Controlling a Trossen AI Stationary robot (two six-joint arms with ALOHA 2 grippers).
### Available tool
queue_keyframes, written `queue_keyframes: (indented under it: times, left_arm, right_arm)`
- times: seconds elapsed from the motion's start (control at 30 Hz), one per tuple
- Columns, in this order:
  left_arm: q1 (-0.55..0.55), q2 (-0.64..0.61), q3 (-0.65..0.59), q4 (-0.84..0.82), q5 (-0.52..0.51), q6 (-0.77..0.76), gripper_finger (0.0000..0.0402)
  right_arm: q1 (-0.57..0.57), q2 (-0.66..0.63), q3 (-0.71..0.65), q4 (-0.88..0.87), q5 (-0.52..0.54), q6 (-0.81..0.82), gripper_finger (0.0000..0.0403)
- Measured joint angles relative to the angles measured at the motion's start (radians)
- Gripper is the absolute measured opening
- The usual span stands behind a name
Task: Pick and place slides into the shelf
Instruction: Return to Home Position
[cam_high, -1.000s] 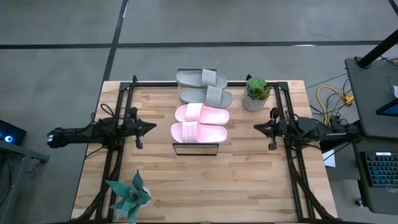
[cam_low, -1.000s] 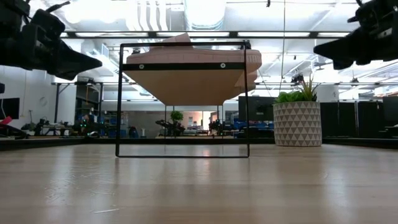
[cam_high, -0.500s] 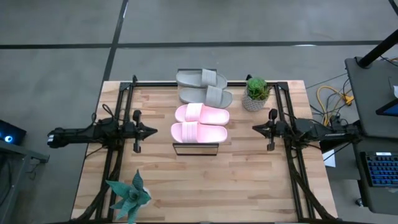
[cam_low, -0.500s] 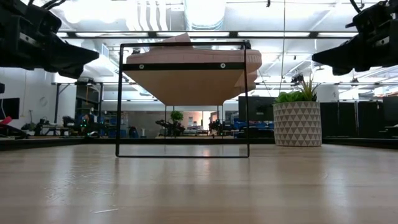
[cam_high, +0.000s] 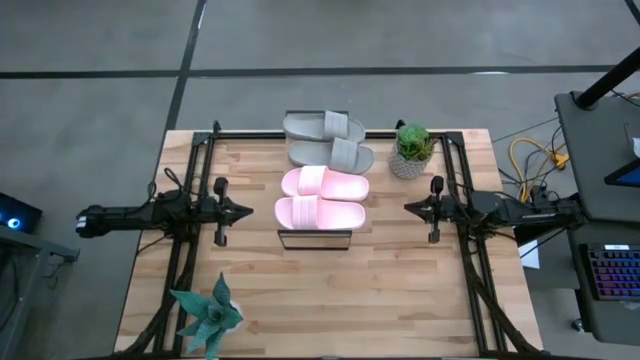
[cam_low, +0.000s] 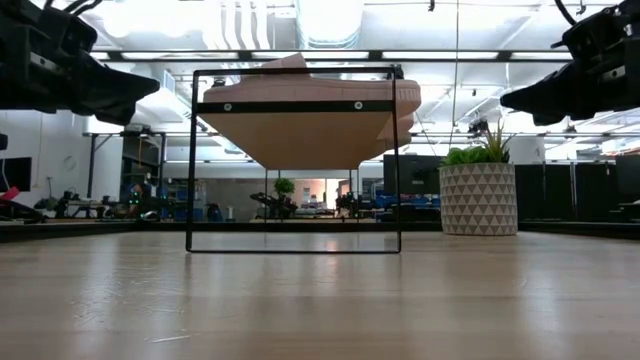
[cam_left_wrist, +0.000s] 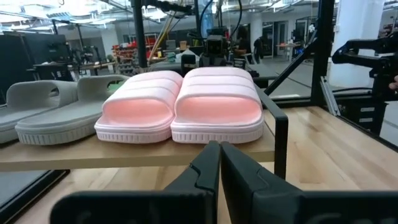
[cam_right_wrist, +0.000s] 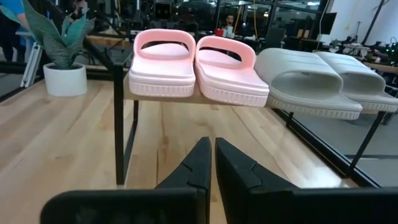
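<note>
All the slides sit sole-down in a row on the shelf (cam_high: 315, 240). Two grey slides (cam_high: 328, 140) are at its far end and two pale pink slides (cam_high: 322, 198) at its near end. The low view looks along the shelf (cam_low: 295, 130) from its near end, with a pink slide (cam_low: 300, 85) on top. My left gripper (cam_high: 247, 210) hovers shut to the left of the pink pair, pointing at it (cam_left_wrist: 219, 146). My right gripper (cam_high: 407, 207) hovers shut on the right side, facing the same pair (cam_right_wrist: 211, 142). Both are clear of the table.
A potted green plant (cam_high: 412, 150) stands near the table's far right, beside the grey slides. A spiky blue-green plant (cam_high: 208, 315) stands at the near left corner. Black frame rails (cam_high: 190, 250) (cam_high: 470, 270) run along both sides. Bare wood (cam_high: 330, 300) lies before the shelf.
My right gripper has sunk a little and edged slightly toward the shelf. The slides and the shelf have stayed where they were.
</note>
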Motion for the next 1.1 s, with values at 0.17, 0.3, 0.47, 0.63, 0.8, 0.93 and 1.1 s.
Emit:
queue_keyframes:
  times: [0.17, 0.3, 0.47, 0.63, 0.8, 0.93, 1.1]
  left_arm:
    - [0.0, 0.0, -0.004, 0.002, -0.001, -0.001, 0.0]
    - [0.0, 0.016, -0.004, 0.006, -0.001, -0.001, 0.0]
    - [0.0, 0.025, -0.003, 0.009, -0.001, -0.001, 0.0]
    - [0.0, 0.025, -0.003, 0.009, 0.0, -0.001, 0.0]
    - [0.0, 0.023, -0.004, 0.009, -0.001, -0.001, 0.0]
    - [0.0, 0.024, -0.004, 0.01, 0.0, -0.001, 0.0]
    - [0.0, 0.024, -0.004, 0.01, 0.0, -0.001, 0.0]
  right_arm:
    - [0.0, -0.001, 0.0, 0.0, 0.0, 0.0, 0.0013]
    - [0.0, -0.001, 0.0, 0.0, 0.0, -0.001, 0.0013]
    - [0.0, -0.001, 0.0, 0.0, 0.0, 0.001, 0.0013]
    - [0.0, -0.001, 0.0, 0.0, 0.0, -0.056, 0.0013]
    - [0.0, -0.001, 0.0, 0.0, 0.0, -0.117, 0.0013]
    - [0.0, -0.001, 0.0, 0.0, 0.0, -0.153, 0.0013]
    - [0.0, -0.001, 0.0, 0.0, 0.0, -0.159, 0.0013]
